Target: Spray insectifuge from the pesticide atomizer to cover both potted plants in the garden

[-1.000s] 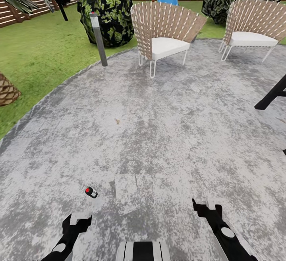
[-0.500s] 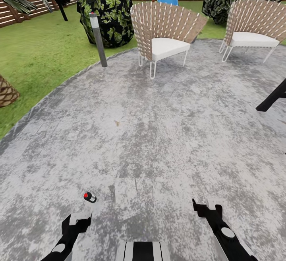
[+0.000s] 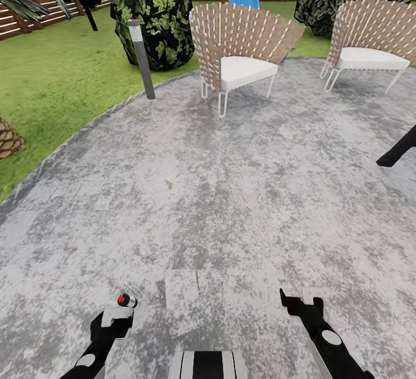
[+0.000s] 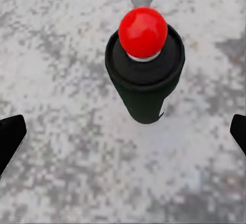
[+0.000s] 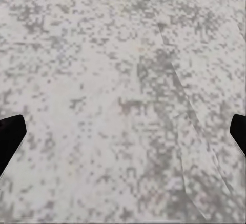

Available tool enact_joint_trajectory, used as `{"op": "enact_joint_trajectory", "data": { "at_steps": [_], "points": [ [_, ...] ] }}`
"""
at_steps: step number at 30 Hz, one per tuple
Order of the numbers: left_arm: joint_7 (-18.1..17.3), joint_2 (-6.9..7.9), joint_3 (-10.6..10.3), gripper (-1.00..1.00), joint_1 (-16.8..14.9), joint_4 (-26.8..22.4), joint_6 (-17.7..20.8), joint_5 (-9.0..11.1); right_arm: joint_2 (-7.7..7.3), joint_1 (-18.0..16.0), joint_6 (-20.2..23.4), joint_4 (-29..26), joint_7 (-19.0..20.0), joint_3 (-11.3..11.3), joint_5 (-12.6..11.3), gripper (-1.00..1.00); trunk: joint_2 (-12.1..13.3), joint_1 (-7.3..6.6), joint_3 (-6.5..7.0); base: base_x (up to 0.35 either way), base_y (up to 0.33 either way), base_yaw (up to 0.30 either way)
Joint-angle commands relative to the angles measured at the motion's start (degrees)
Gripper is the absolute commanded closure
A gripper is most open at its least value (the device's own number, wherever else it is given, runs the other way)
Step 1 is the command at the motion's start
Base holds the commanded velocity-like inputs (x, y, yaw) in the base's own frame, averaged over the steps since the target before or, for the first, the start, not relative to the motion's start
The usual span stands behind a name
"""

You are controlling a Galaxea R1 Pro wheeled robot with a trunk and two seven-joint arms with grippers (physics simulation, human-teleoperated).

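Pesticide atomizer: small dark bottle with a round red cap and a whitish nozzle, the pesticide atomizer stands upright on the mottled grey paved patio, just ahead of the left pincer. Nothing is touching it.

Left pincer: fingers spread wide. The left wrist view has the bottle sitting between and beyond the two dark fingertips, with bare paving on both sides of it. Lined up for a grab, not grabbed.

Right pincer: the right pincer hangs over plain paving, fingers apart too, holding nothing.

Done so far: looks like the approach is basically sorted, the robot is parked right at the bottle.

Left to do: pretty much everything that counts. Closing on the bottle, lifting it, finding the two low plants and spraying both.

Potted plants: can't pick them out here. What's visible further off is a big dark leafy bush, two woven beige chairs with white seat cushions and green lawn, so some driving is probably needed after the pickup.
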Motion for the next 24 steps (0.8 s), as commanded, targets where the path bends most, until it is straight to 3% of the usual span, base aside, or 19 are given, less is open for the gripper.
{"op": "enact_joint_trajectory", "data": {
  "at_steps": [1,24],
  "points": [
    [0.0,-0.02,0.1,-1.0,0.0,0.0,-0.2,-0.1,0.0,0.0,-0.2,0.0,0.0,0.0,0.0,-1.0,0.0,0.01,-0.03,0.168,0.0,0.0],
    [0.0,-0.09,0.1,-1.0,0.0,0.0,-0.3,0.0,0.0,0.0,-0.2,0.0,0.0,0.0,0.0,-1.0,0.0,0.01,-0.03,0.06,-0.023,0.0]
  ]
}}
